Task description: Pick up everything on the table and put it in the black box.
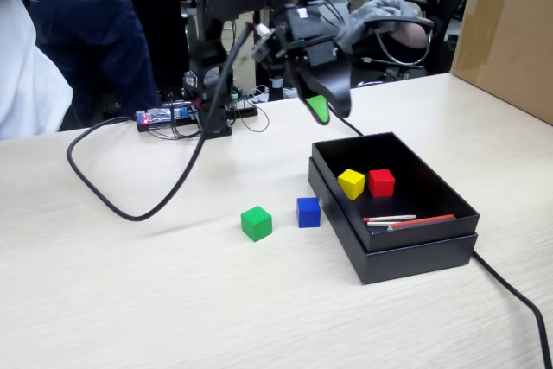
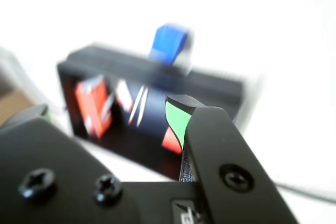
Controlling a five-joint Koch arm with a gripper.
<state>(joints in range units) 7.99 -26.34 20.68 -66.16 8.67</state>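
In the fixed view the black box point(image 1: 393, 252) stands on the table point(image 1: 130, 300) at the right. A yellow cube point(image 1: 351, 183) and a red cube point(image 1: 381, 182) lie inside it, side by side. A green cube point(image 1: 256, 223) and a blue cube point(image 1: 308, 212) sit on the table just left of the box. My gripper point(image 1: 328, 110) hangs in the air above the box's far edge, open and empty. The wrist view shows the gripper point(image 2: 110, 116) with its jaws wide apart, the blurred black box point(image 2: 105, 59) below and the blue cube point(image 2: 169, 43) beyond it.
Thin red and white sticks point(image 1: 402, 220) lie in the box's near end. A black cable point(image 1: 130, 205) loops across the table at the left, and another cable point(image 1: 518, 300) runs off at the right. A brown cardboard box point(image 1: 510, 32) stands far right. The arm's base point(image 1: 203, 118) is at the back.
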